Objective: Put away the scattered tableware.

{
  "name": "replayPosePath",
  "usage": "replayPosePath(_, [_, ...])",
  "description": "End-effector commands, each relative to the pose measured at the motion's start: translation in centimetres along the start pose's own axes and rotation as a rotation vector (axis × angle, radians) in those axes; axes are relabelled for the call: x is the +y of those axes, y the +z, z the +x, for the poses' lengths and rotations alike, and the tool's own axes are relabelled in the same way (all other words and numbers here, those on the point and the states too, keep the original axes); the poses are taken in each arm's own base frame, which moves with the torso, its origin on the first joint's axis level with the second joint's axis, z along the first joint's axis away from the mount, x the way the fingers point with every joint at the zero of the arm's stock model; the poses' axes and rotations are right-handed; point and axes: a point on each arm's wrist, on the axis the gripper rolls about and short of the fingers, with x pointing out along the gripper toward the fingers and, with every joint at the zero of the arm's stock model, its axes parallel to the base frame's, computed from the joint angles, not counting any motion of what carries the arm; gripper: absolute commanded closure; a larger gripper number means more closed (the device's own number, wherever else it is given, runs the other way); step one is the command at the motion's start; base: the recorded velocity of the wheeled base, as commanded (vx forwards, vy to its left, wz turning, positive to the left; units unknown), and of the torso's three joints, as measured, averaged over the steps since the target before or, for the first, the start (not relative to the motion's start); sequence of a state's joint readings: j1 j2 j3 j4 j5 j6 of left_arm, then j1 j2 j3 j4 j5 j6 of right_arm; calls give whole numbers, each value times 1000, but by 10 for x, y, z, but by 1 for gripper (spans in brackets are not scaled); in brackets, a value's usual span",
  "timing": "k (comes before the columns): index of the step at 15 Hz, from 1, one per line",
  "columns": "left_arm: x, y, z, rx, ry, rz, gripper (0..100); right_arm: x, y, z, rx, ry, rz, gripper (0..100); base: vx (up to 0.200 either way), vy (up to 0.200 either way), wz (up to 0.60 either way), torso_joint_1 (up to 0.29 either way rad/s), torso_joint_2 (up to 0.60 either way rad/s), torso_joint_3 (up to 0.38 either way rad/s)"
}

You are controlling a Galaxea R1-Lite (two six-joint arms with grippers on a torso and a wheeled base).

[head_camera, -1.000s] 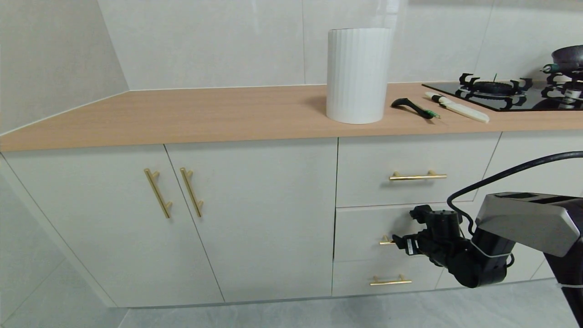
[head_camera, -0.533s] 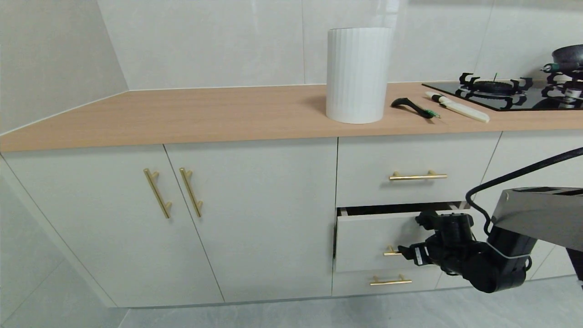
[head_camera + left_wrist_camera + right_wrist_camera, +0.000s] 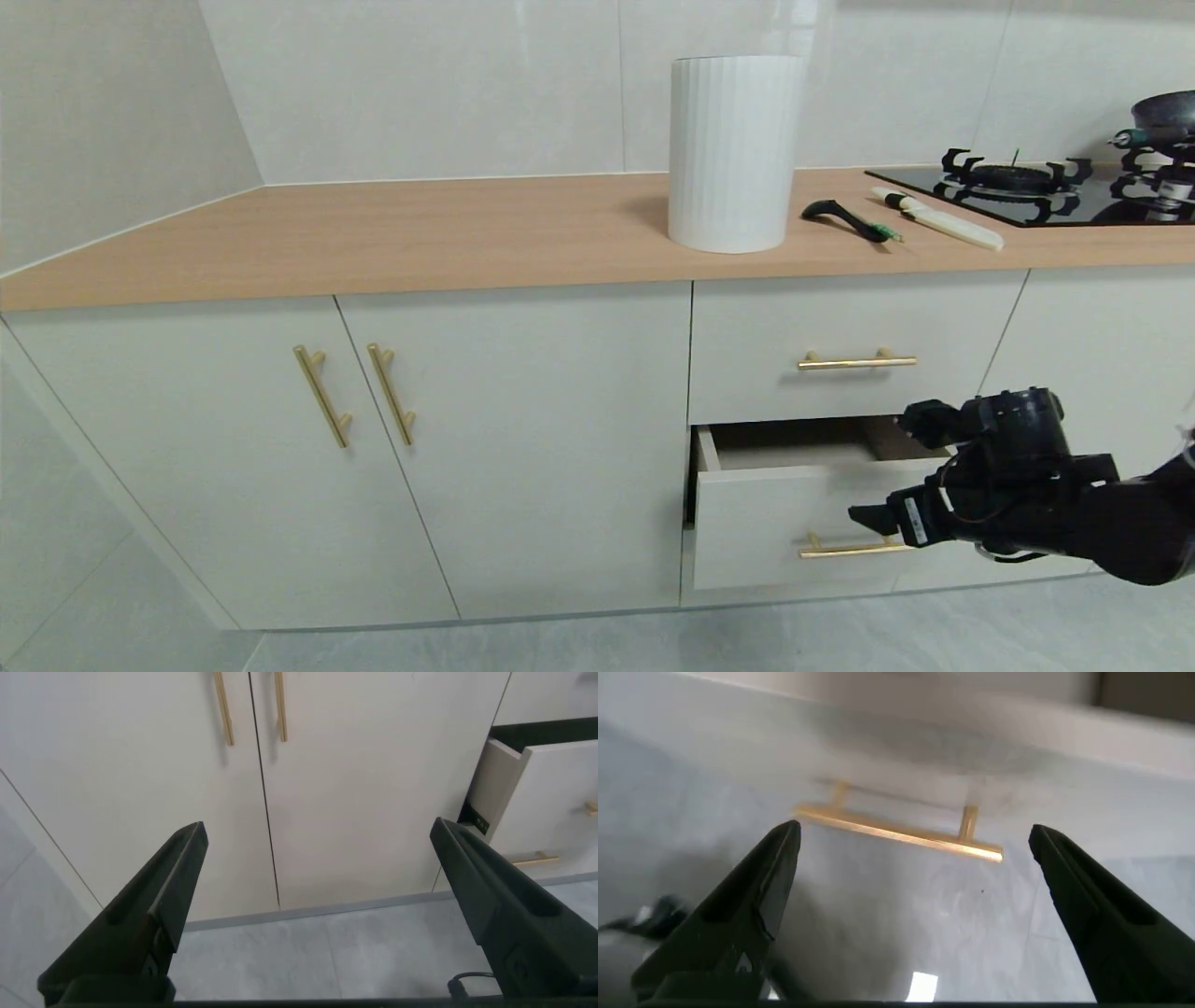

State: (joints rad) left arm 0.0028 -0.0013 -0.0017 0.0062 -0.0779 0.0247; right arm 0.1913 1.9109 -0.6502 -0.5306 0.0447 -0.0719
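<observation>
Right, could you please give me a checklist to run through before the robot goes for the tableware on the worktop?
1. Middle drawer open: ok, it stands partly pulled out.
2. Right gripper released: ok, it is open, and the drawer handle is not clamped.
3. Left gripper free: ok, it is open and holds nothing.
4. Tableware in place: ok, the black utensil and the white knife lie on the worktop, beside the white canister.
5. Room inside the drawer: cannot tell, since little of the inside shows.
</observation>
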Motion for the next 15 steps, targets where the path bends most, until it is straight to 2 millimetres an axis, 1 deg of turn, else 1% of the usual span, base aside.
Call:
replayPosePath(1, [0, 0, 0, 1, 0, 0, 0, 12, 39, -52, -182, 25, -34, 0, 0, 0, 0, 0, 0, 0])
replayPosePath(2, [0, 0, 0, 1, 0, 0, 0, 11, 49, -47, -194, 21, -34, 0, 0, 0, 0, 0, 0, 0])
replayPosePath(4, [0, 0, 0, 1, 0, 0, 0, 10, 61, -27, -182, 5, -29, 0, 0, 0, 0, 0, 0, 0])
replayPosePath(5, [0, 0, 0, 3, 0, 0, 0, 10, 61, -16, -165, -3, -26, 0, 0, 0, 0, 0, 0, 0])
replayPosePath(7, [0, 0, 0, 1, 0, 0, 0, 9, 53, 9, -106, -57, -24, 0, 0, 0, 0, 0, 0, 0])
replayPosePath(9, [0, 0, 0, 1, 0, 0, 0, 10, 50, 23, -82, -65, -23, 0, 0, 0, 0, 0, 0, 0])
replayPosePath(10, [0, 0, 0, 1, 0, 0, 0, 10, 50, 27, -77, -65, -20, 0, 0, 0, 0, 0, 0, 0])
replayPosePath(13, [0, 0, 0, 1, 0, 0, 0, 14, 58, 45, -89, -56, 103, 0, 0, 0, 0, 0, 0, 0])
replayPosePath(15, [0, 0, 0, 1, 0, 0, 0, 13, 53, 58, -64, -82, 109, 0, 0, 0, 0, 0, 0, 0])
